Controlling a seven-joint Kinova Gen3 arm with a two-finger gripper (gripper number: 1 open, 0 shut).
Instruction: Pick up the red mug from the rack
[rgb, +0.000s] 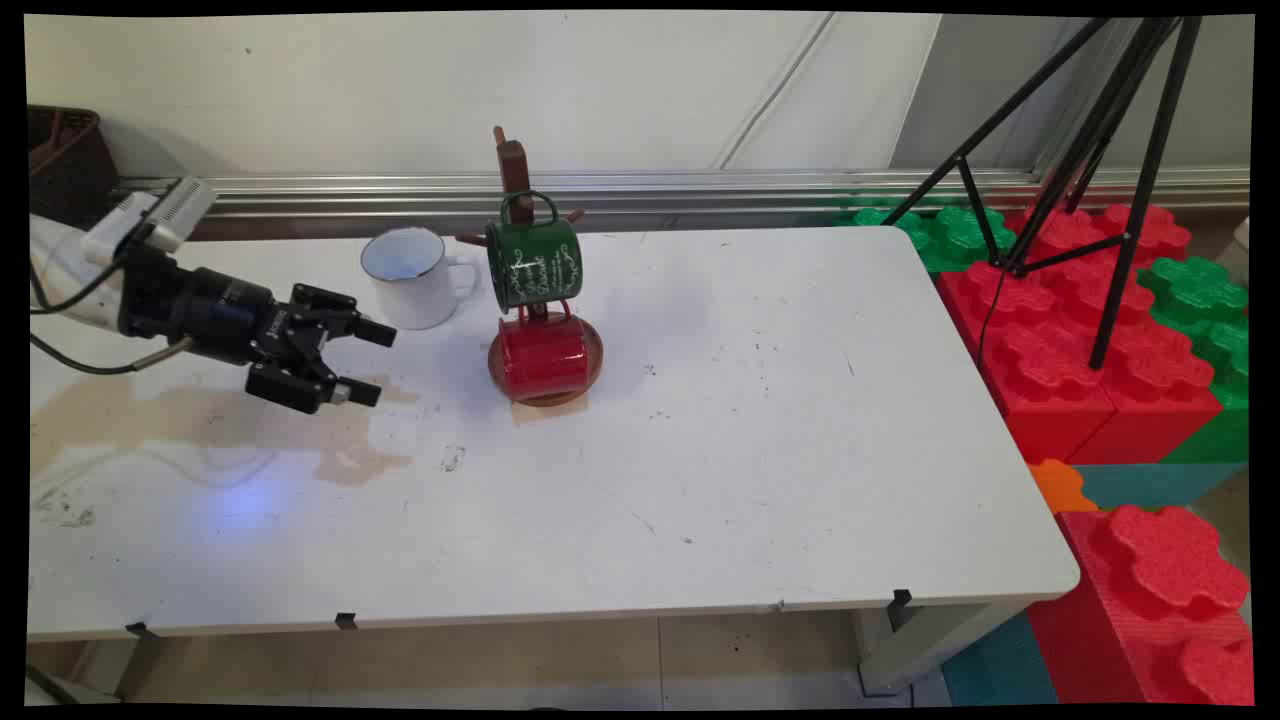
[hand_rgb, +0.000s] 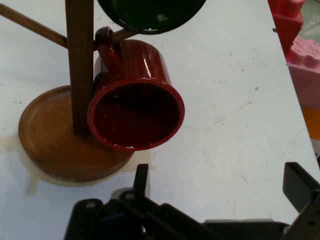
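The white table (rgb: 700, 480) has its front edge closest to us, with the arm's brownish shadow spread over its left side. Above that shadow hangs the black two-finger gripper (rgb: 362, 362). It lies on its side and points to the right. Its fingers are spread apart and there is nothing between them.

Just past the gripper's far finger stands a white metal mug with a dark rim (rgb: 408, 275). It sits upright on the table and its handle points right.

To the right of the white mug stands a brown wooden mug tree with a round base (rgb: 513, 165). A dark green mug with white writing (rgb: 533, 262) hangs from an upper peg. A shiny red mug (rgb: 540, 356) hangs below it, down low by the round base. The gripper is near the tree but does not touch it.

In the hand view, the red mug (hand_rgb: 135, 97) shows its open mouth, hanging by its handle from a peg beside the wooden post (hand_rgb: 80, 60).

Big red and green foam blocks (rgb: 1110, 340) stand to the right of the table, and black tripod legs (rgb: 1080, 150) rise over them.
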